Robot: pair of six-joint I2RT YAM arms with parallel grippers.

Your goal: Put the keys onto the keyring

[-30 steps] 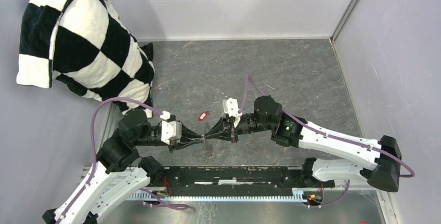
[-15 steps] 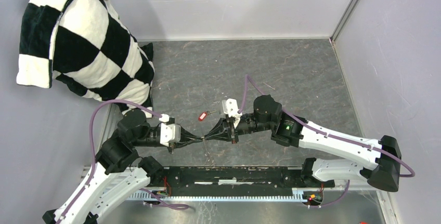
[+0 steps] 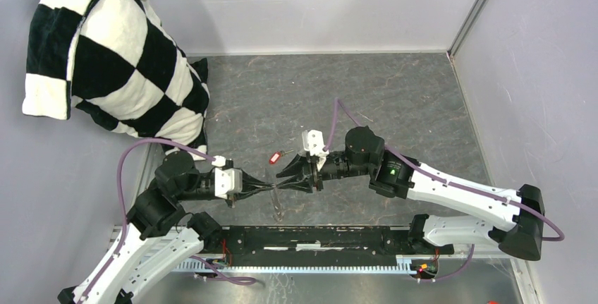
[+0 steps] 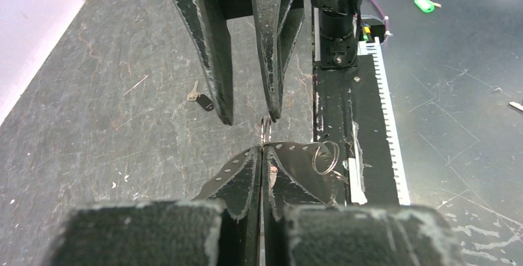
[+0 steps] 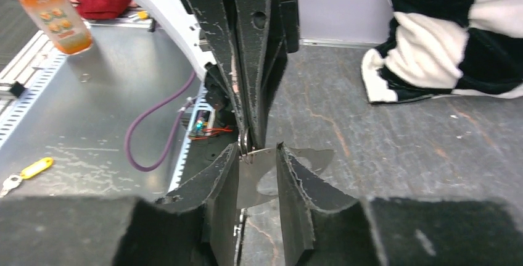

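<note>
- Silvery keyring [image 4: 265, 130] is held up off the table, between the two arms near the front edge. Only a thin sliver of its ring shows past the fingertips that grip it.
- Left gripper [image 4: 263, 150] has its fingers pressed together, pinching the keyring at the very tips.
- A flat silvery plate [image 5: 259, 186] with a row of small holes along its edge sits just below those tips, and a small split ring [image 4: 325, 157] sits at its side. How the plate joins the keyring I cannot tell.
- Right gripper [image 5: 257, 149] faces the left one tip to tip, its fingers spread, the plate lying beyond their tips. Whether they touch the plate is unclear.
- The key with the red tag [image 3: 276, 156] lies on the grey table [image 3: 395, 99], just beyond the right gripper.
- The key with the black head [image 4: 203, 102] also lies on the table, well to the right of the red one and apart from both grippers.
- A black-and-white checked cushion [image 3: 106, 57] leans in the far left corner.
</note>
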